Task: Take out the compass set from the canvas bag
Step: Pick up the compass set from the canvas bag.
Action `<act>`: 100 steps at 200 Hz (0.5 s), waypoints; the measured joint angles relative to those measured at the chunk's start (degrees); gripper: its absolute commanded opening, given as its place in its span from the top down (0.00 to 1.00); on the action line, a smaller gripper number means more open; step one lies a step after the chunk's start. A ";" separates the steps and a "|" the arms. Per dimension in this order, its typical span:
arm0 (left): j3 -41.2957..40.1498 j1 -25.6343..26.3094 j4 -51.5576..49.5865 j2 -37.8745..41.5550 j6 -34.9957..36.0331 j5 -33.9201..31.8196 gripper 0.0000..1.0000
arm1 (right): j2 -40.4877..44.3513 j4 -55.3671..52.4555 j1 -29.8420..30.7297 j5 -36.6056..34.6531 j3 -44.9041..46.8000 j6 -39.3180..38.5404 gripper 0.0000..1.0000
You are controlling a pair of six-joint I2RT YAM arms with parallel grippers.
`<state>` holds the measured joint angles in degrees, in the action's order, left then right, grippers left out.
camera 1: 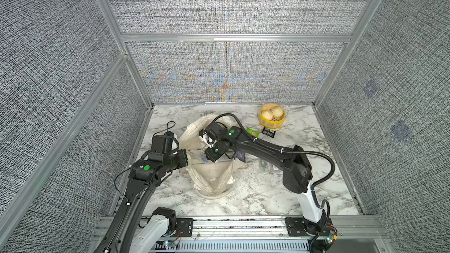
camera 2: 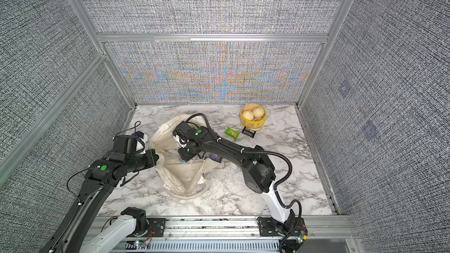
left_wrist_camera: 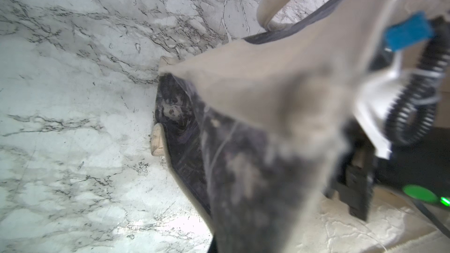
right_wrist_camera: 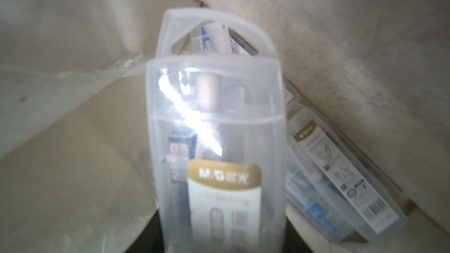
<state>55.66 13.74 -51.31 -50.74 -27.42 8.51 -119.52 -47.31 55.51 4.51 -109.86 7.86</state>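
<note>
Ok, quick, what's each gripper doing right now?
Left gripper: closed, pinching the canvas bag at its rim.
Right gripper: inside the bag, closed on the compass set.

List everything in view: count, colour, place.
canvas bag: one, cream with a dark panel, mid-table, mouth open.
compass set: one, clear case with gold label, inside the bag, close before the right wrist camera.
other clear cases: at least one, deeper inside the bag.
steamer basket: one, yellow, back of the table, right of centre, holding pale buns.
green packet: one, near the basket.
black packet: one, by the basket.
left gripper: shut on the bag's edge.
right gripper: inside the bag's mouth.
</note>
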 measured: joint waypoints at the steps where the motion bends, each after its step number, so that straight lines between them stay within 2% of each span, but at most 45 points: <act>1: 0.07 0.00 -0.02 -0.02 0.00 -0.02 1.00 | 0.15 -0.07 0.02 0.00 0.04 -0.07 0.65; 40: 1.75 0.00 -0.20 -1.36 0.22 -0.66 1.00 | 7.32 -3.89 2.05 0.70 1.57 -1.55 0.65; 100: 3.56 0.00 0.52 -4.48 1.05 -0.92 1.00 | 19.74 -9.03 3.93 6.82 0.46 -2.47 0.66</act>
<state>59.22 13.74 -50.78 -55.22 -26.37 7.60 -99.79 -56.34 59.44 11.33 -109.40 5.39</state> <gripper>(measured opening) 0.048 0.465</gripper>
